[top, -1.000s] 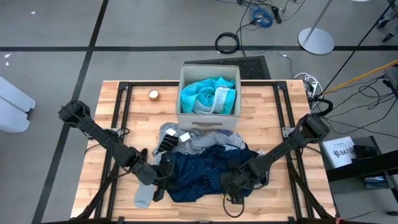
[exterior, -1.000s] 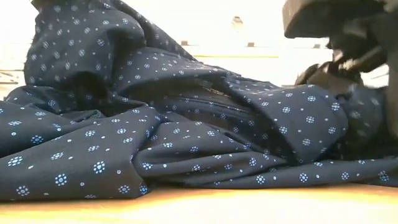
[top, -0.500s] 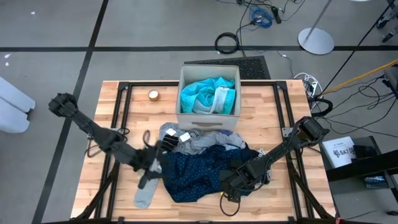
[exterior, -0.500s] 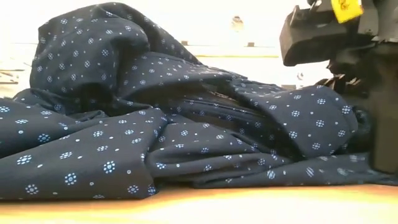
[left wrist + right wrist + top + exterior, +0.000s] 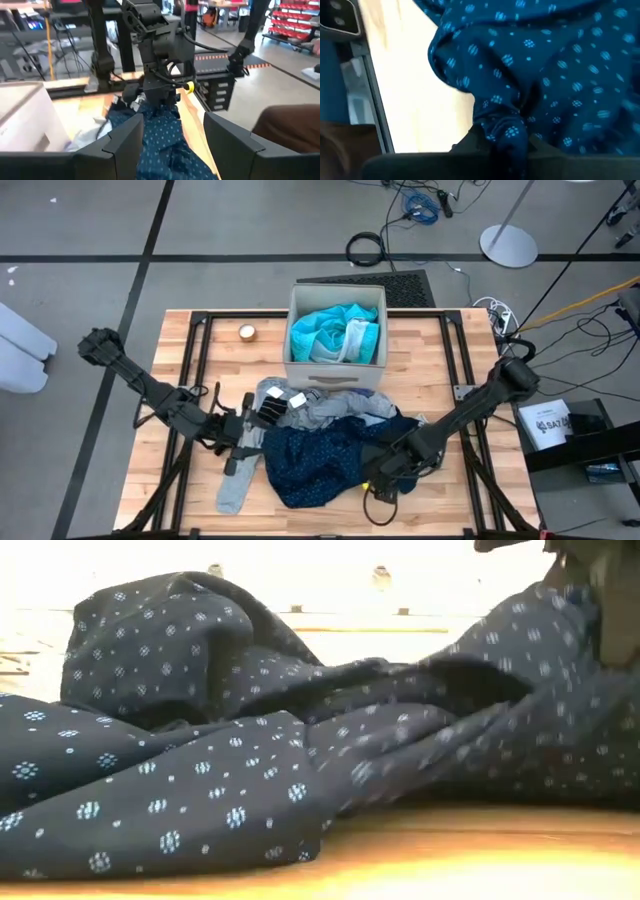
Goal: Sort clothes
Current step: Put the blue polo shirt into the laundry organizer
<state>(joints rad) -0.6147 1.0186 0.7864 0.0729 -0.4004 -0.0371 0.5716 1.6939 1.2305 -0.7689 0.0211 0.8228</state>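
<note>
While the right gripper [image 5: 384, 473] clamps a pinch of the navy dotted garment [image 5: 318, 457] at its edge farthest from the beige box [image 5: 336, 336], its jaws are together on the fabric, and the right wrist view shows a fold of that cloth [image 5: 505, 125] squeezed between the fingers. In the low view the cloth [image 5: 200, 760] is pulled upward on one side, the rest slumped on the wooden table [image 5: 460, 490]. The left gripper [image 5: 247, 442] sits at the navy garment's other edge, on the near side of the box, jaws apart and holding nothing; from its wrist camera the two dark fingers [image 5: 120, 145] stand wide with the dotted cloth between them farther off, and the right arm's gripper [image 5: 157, 95] is seen gripping it. A grey sleeve or trouser leg lies flat just past the left gripper, further from the box. Grey garments [image 5: 335, 410] bunch against the box's front, touching the navy one, with a black-and-white patterned piece [image 5: 270, 408] at their end. A bright turquoise garment [image 5: 330, 332] fills the box. A small round object [image 5: 246, 332] sits on the table beside the box, apart from it.
</note>
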